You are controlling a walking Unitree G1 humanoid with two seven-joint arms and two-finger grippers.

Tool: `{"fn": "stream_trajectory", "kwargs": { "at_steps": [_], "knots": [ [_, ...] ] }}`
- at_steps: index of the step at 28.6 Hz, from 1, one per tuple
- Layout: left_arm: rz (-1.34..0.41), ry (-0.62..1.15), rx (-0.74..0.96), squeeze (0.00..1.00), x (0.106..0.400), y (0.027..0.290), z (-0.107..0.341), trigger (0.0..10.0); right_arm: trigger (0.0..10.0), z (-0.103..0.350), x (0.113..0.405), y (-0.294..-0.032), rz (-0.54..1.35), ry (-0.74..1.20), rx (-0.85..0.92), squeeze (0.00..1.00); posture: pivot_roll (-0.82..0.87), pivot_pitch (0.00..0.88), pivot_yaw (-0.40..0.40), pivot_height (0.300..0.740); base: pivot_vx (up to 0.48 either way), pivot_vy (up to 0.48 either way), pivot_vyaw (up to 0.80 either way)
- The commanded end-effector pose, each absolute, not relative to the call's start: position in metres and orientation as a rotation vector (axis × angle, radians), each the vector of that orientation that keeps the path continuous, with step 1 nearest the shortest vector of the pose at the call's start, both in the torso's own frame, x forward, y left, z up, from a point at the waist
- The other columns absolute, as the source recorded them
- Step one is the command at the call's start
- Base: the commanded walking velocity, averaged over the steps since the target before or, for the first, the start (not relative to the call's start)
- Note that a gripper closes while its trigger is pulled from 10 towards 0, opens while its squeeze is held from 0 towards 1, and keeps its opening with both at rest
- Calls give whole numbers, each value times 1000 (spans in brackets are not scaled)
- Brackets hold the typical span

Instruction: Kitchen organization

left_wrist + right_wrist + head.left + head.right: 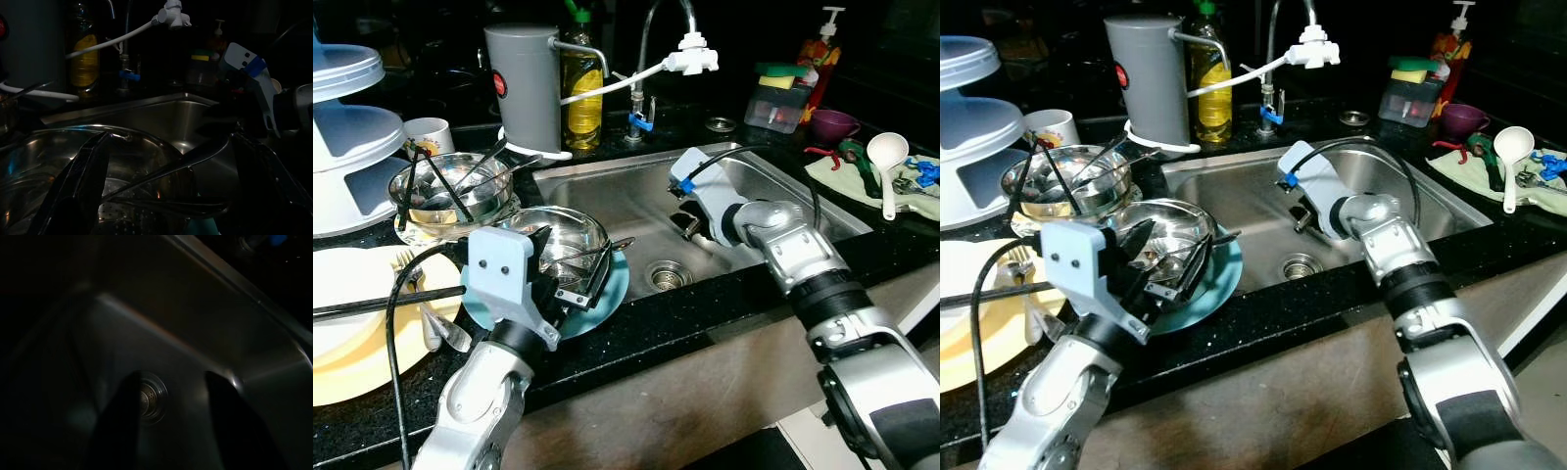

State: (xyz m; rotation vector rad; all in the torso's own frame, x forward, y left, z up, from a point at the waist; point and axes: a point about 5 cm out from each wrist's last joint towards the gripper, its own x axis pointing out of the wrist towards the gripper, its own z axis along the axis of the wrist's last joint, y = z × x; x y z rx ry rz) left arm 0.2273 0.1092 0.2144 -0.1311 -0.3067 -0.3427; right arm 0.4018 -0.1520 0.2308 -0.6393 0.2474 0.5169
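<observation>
left jaws spread over shiny steel bowl [570, 238] on teal plate [613, 294], right jaws spread over sink [773, 196]

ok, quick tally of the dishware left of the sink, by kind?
Steel bowls: 2 (back bowl, front bowl)
Plates: 4 (teal plate, yellow plate, white plate, plate under back bowl)
Mugs: 1 (white mug)
Total: 7

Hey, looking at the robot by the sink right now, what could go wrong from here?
The left hand is open at the steel bowl, which sits on a teal plate near the counter edge; a nudge could slide both off. The utensil resting across the bowl could flip out. The right hand, over the sink, might strike the basin.
</observation>
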Motion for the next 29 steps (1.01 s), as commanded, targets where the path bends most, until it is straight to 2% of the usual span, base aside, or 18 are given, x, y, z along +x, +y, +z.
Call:
{"fn": "stream_trajectory", "kwargs": {
  "at_steps": [1, 4, 5, 6, 9, 11, 15, 20, 21, 25, 29],
  "knots": [
    [-364, -293, -127, 0, 223, 108, 213, 10000, 10000, 238, 405, -151, 473, 204, -649, 1000, 54, 0, -57, 740, 0, 0, 0],
    [-381, -285, -130, 0, 220, 107, 211, 10000, 10000, 244, 406, -150, 454, 152, -640, 1000, 52, 0, -57, 740, 0, 0, 0],
    [-405, -278, -131, 0, 217, 106, 210, 10000, 10000, 253, 405, -147, 484, 81, -560, 0, 51, 0, -57, 740, 0, 0, 0],
    [-405, -278, -131, 0, 217, 106, 210, 10000, 10000, 253, 405, -147, 484, 81, -560, 0, 51, 0, -57, 740, 0, 0, 0],
    [-460, -284, -111, 0, 210, 110, 213, 10000, 10000, 278, 395, -138, 630, -114, -308, 0, 51, 0, -57, 740, 0, 0, 0],
    [-463, -288, -94, 0, 210, 112, 214, 10000, 10000, 281, 392, -138, 661, -139, -266, 0, 51, 0, -57, 740, 0, 0, 0],
    [-143, -341, 6, 0, 220, 157, 225, 10000, 10000, 285, 381, -131, 803, -216, -163, 0, 60, 0, -62, 740, 0, 0, 0],
    [3, -328, 59, 0, 211, 169, 223, 10000, 10000, 282, 371, -123, 937, -223, -154, 0, 72, 0, -63, 740, 0, 0, 0],
    [30, -308, 48, 0, 206, 168, 219, 10000, 10000, 280, 363, -118, 1029, -221, -202, 0, 82, 0, -66, 740, 0, 0, 0],
    [0, -266, 7, 0, 195, 155, 212, 10000, 10000, 280, 350, -114, 1167, -200, -258, 0, 95, 0, -73, 740, 0, 0, 0],
    [-30, -260, 9, 0, 194, 149, 210, 10000, 10000, 282, 347, -113, 1200, -193, -274, 0, 98, 0, -75, 740, 0, 0, 0]
  ]
}}
